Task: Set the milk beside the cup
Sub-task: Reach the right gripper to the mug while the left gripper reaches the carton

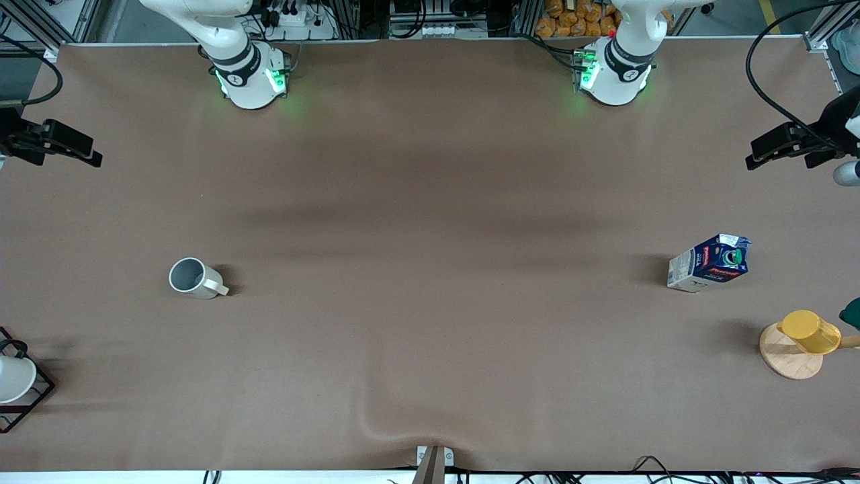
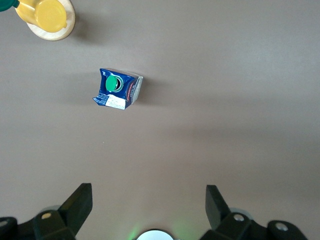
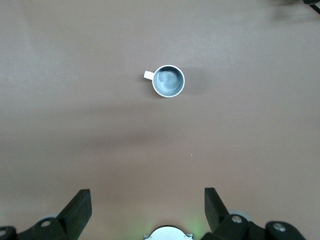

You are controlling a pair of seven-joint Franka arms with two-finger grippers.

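The milk (image 1: 709,262), a dark-blue and white carton with a green cap, stands on the table toward the left arm's end. It also shows in the left wrist view (image 2: 119,89). The cup (image 1: 193,277), a white mug with a grey inside, stands toward the right arm's end and shows in the right wrist view (image 3: 168,81). My left gripper (image 2: 148,192) is open and empty, high over bare table near its base, apart from the milk. My right gripper (image 3: 147,195) is open and empty, high over bare table near its base, apart from the cup. Both grippers show in the front view.
A yellow cup on a wooden disc (image 1: 803,339) stands nearer the front camera than the milk, at the table's edge. A white cup in a black wire rack (image 1: 17,380) sits at the right arm's end. My black grippers (image 1: 50,141) (image 1: 799,141) reach in from both ends.
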